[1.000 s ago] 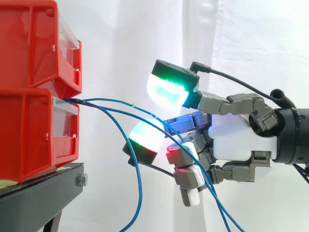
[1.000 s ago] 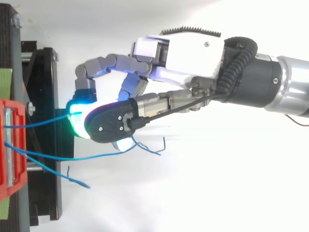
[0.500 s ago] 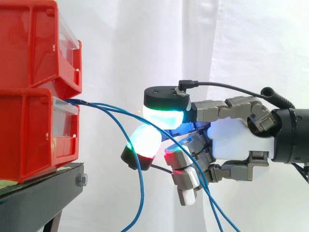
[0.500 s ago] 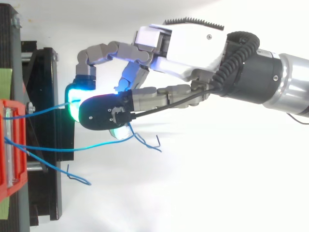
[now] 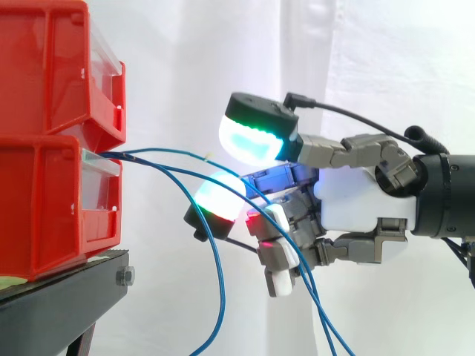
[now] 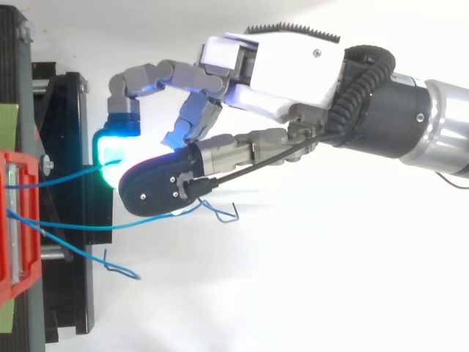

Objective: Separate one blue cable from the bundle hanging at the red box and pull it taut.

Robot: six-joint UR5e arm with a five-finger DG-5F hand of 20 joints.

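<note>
Bins: two red plastic bins sit stacked at the left edge of the side view, the upper red plastic bin on the lower red plastic bin.
Stand: a black metal stand in the lower left corner carries the bins.
Backdrop: a white curtain hangs behind everything.
Cables: several thin blue cables leave the front of the lower bin at the left and fan out toward the middle of the frame.
Cable paths: one cable loops down and falls out of the bottom of the side view. The others arc right into the hand and slope off toward the lower right. All of them sag.
Cable ends: in the top view two loose ends curl free, one just below the fingers at the centre and one at the lower left near the stand.
Hand: the robot's hand reaches in from the right edge, level with the lower bin's top and well apart from it.
Fingers: two glowing pads point toward the bins, a cyan-green upper pad and a white, green and red lower pad. In the side view they stand apart with a gap between them, and cables run through the gap unclamped. The lower fingers curl downward, and cables cross beside them.
</note>
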